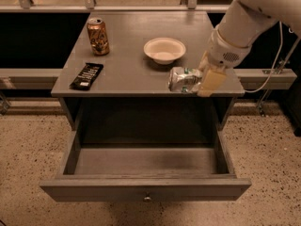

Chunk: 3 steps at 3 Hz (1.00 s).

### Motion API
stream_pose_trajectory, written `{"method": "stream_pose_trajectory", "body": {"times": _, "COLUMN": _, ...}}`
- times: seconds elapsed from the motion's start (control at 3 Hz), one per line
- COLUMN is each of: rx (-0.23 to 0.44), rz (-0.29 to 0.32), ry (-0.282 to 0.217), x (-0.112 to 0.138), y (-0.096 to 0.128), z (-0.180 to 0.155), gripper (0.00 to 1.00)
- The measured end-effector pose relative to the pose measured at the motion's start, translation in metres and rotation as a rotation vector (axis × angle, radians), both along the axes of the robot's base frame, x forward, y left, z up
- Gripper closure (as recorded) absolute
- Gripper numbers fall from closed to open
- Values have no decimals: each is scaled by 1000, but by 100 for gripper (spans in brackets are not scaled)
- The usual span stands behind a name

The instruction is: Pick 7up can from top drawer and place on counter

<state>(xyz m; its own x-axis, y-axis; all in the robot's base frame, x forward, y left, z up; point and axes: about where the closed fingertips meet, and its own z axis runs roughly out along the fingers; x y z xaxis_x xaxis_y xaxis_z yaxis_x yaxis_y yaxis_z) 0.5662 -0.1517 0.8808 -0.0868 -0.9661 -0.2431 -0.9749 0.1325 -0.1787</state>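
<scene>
Clamped on its side in the gripper (201, 80), fingers closed around the right end of the 7up can (181, 78). Poised at the front right edge of the counter (136, 60), out of the top drawer (146, 188), which gapes open and bare below. Hard to tell whether touching the wood (likely just above it). Sideways end-grip presumably suited to reaching into a shallow drawer. Positioned well apart from the gold can (98, 36) and dark snack bar (86, 76), probably for a free landing spot.

arm (251, 15) cut off top right, tool (201, 81) at counter (127, 65) front right, covering 7up can (181, 78) end
</scene>
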Motion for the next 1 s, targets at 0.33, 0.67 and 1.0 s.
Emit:
{"method": "stream_pose_trajectory", "body": {"times": 0.33, "rx": -37, "rz": -25, "ry": 21, "x": 28, "y": 2, "z": 1, "gripper": 100}}
{"method": "stream_pose_trajectory", "body": {"times": 0.67, "rx": -38, "rz": -52, "ry": 33, "x": 44, "y": 3, "z": -11, "gripper": 86}}
{"method": "stream_pose_trajectory", "body": {"times": 1.0, "rx": -27, "rz": -71, "ry": 41, "x": 50, "y": 3, "z": -28, "gripper": 62}}
